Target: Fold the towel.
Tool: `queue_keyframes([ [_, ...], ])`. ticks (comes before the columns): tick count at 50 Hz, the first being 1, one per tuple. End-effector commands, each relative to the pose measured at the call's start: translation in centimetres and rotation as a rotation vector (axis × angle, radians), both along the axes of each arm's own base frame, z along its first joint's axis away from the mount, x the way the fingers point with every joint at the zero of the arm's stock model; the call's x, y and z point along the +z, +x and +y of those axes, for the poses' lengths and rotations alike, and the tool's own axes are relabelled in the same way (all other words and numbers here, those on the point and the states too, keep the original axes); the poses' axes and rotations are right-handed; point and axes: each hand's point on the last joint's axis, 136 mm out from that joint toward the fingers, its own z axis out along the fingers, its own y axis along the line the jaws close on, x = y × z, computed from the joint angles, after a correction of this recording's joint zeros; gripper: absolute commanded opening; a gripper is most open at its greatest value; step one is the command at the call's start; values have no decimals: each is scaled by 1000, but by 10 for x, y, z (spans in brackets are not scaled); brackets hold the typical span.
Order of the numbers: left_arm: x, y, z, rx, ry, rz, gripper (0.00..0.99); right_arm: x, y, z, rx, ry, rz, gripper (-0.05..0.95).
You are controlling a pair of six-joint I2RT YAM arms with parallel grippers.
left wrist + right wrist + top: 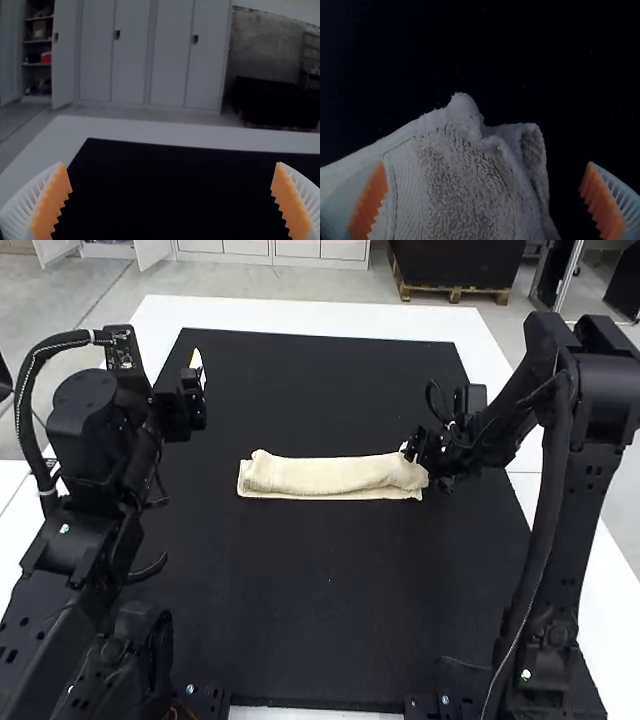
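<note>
Black matting (pixel 300 610) covers most of the white table (pixel 300 310) in front of me, and the table's pale border shows around it. On the matting, between my left arm (pixel 85 510) and my right arm (pixel 585 450), lies the cream towel (pixel 335 476), folded into a long, narrow strip that runs crosswise, its puffy upper layer resting on a flatter edge. A looped cable (pixel 30 390) curves out beside my left arm.

My right gripper (pixel 418 450) is at the towel's right end, partly hiding it in the high view. From that wrist, its orange pads (pixel 602 200) stand wide apart, with the rumpled end and a raised bit of corner between them, not clamped. Whether one finger brushes the hem, I can't tell. My left gripper (pixel 197 368) is well away from the towel, over the far left part of the matting, spread wide and holding nothing.
</note>
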Motion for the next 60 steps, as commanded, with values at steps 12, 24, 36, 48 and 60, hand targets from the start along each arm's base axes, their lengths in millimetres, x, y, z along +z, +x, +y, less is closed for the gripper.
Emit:
queue_keyframes([
  [12, 5, -4, 2, 9, 8, -23, 939, -19, -3, 28, 33, -20, 37, 920],
  [24, 4, -4, 2, 10, 9, -21, 939, -20, -5, 32, 31, -12, 44, 880],
  [36, 5, -4, 2, 10, 12, -25, 939, -20, -8, 42, 58, -17, 43, 516],
  [48, 6, -4, 2, 10, 12, -27, 939, -25, -16, 63, 104, -21, 53, 474],
  [60, 6, -4, 1, 7, 12, -27, 939, -31, -30, 95, 165, -28, 70, 415],
])
